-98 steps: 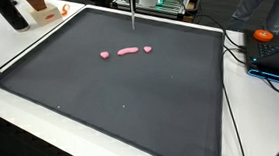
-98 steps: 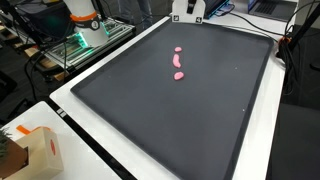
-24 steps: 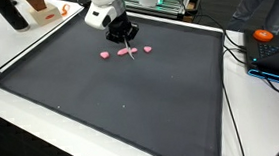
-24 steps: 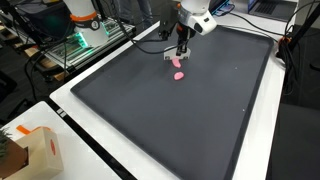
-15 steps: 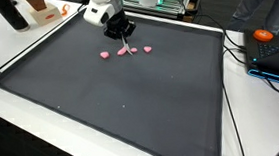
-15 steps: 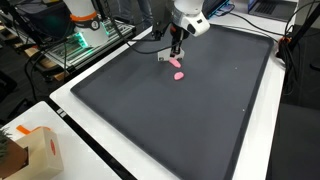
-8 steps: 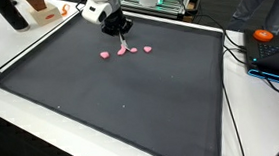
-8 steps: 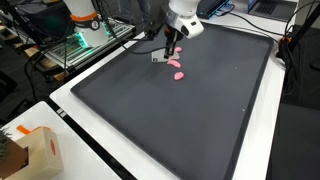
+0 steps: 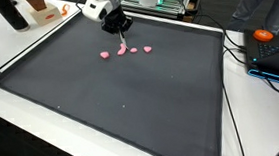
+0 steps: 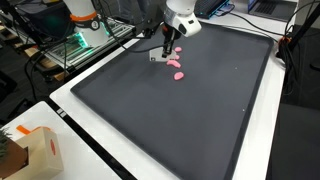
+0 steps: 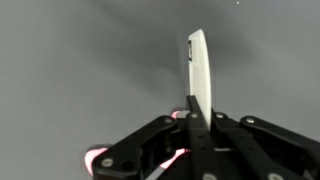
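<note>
In an exterior view, the gripper [image 9: 120, 29] tilts low over the row of pink pieces [image 9: 123, 51] near the table's far edge, probably so its tool can reach them. In an exterior view, the white blade [image 10: 155, 57] ends just beside that row. In the wrist view, the jaws are clamped on the blade, which is held edge-on over the black mat [image 11: 80, 60].

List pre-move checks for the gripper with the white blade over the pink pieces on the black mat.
1. Grip: gripper shut on the flat white blade: ok.
2. Blade straight, in line with the gripper in the wrist view: ok.
3. Small pink soft-looking pieces in a row on the large black mat, inside its rim: ok.
4. Blade tip touching a piece: cannot tell.
5. Wrist view of the pieces, mostly hidden behind the fingers: not ok.
</note>
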Motion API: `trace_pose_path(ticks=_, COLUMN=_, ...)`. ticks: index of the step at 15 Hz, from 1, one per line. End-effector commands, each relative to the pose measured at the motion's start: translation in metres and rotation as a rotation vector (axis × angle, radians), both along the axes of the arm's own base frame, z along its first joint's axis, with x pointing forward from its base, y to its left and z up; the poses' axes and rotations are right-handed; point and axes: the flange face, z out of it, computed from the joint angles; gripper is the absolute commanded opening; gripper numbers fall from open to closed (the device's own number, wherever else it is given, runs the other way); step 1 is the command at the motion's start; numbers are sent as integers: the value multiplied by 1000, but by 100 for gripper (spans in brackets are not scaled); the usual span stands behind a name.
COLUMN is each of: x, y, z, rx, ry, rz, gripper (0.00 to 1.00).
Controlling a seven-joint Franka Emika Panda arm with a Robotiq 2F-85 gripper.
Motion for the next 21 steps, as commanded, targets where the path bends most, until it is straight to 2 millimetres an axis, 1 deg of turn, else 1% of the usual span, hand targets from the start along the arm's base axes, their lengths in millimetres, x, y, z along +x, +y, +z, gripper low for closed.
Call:
trace_pose_path(ticks=1, x=-7, y=-5, z=12, rx=-13, ry=-31, rz=8, gripper=1)
trace_pose_path(ticks=3, x=-5, y=-6, z=23, rx=-37, ry=-42, rz=-2, gripper=1)
trace_pose_path(ticks=5, x=-3, y=-4, z=35, rx=-26, ry=-54, rz=13, gripper=1)
trace_pose_path(ticks=8, x=0, y=1, z=54, rx=-10, ry=-70, rz=31, gripper=1)
trace_pose_path(ticks=12, x=2, y=11, z=71, rx=-28, ry=-44, rz=42, gripper=1)
trace_pose_path(ticks=14, x=3, y=21, z=77, rx=-49, ry=-34, rz=52, gripper=1)
trace_pose_path(ticks=17, x=6, y=46, z=84, rx=-84, ry=-26, rz=72, gripper=1)
trace_pose_path(ticks=21, x=7, y=87, z=90, rx=-132, ry=-58, rz=63, gripper=1)
